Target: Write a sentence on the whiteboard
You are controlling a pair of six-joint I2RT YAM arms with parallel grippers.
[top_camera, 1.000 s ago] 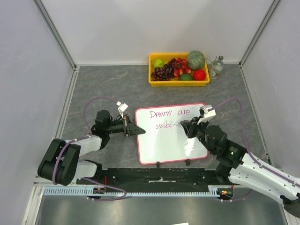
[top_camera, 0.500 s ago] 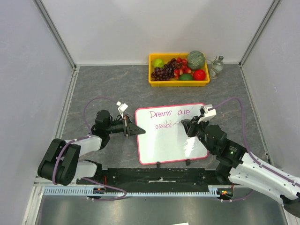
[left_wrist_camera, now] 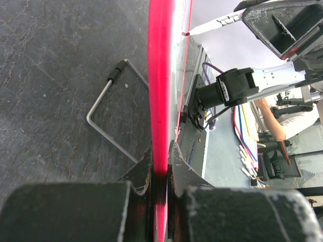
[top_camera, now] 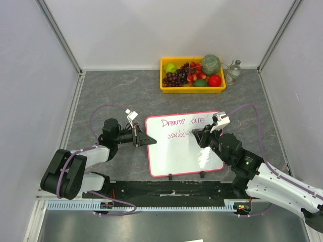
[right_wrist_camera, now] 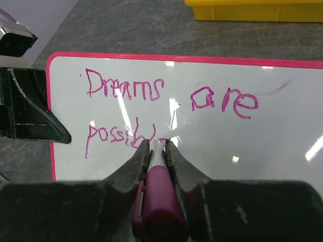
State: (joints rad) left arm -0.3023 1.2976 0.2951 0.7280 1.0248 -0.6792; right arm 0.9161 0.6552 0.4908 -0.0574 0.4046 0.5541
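Note:
The whiteboard [top_camera: 176, 151] stands propped at a slant mid-table, white with a pink rim; it also shows in the right wrist view [right_wrist_camera: 282, 136] and edge-on in the left wrist view [left_wrist_camera: 160, 75]. The sentence [top_camera: 181, 122] reads "Dreams are" with "possibl" under it [right_wrist_camera: 121, 133]. My left gripper [top_camera: 149, 140] is shut on the board's left rim [left_wrist_camera: 160, 174]. My right gripper [top_camera: 196, 136] is shut on a magenta marker [right_wrist_camera: 157, 201], its tip on the board at the end of "possibl" [right_wrist_camera: 157, 143].
A yellow tray [top_camera: 192, 88] of fruit stands at the back, a small glass bottle [top_camera: 233, 70] to its right. Two black clips [top_camera: 170, 176] sit on the board's near edge. A bent metal wire stand [left_wrist_camera: 108, 118] props the board up from behind.
My right gripper with the marker has shifted slightly left and up along the second line of writing. The left gripper and board have not moved.

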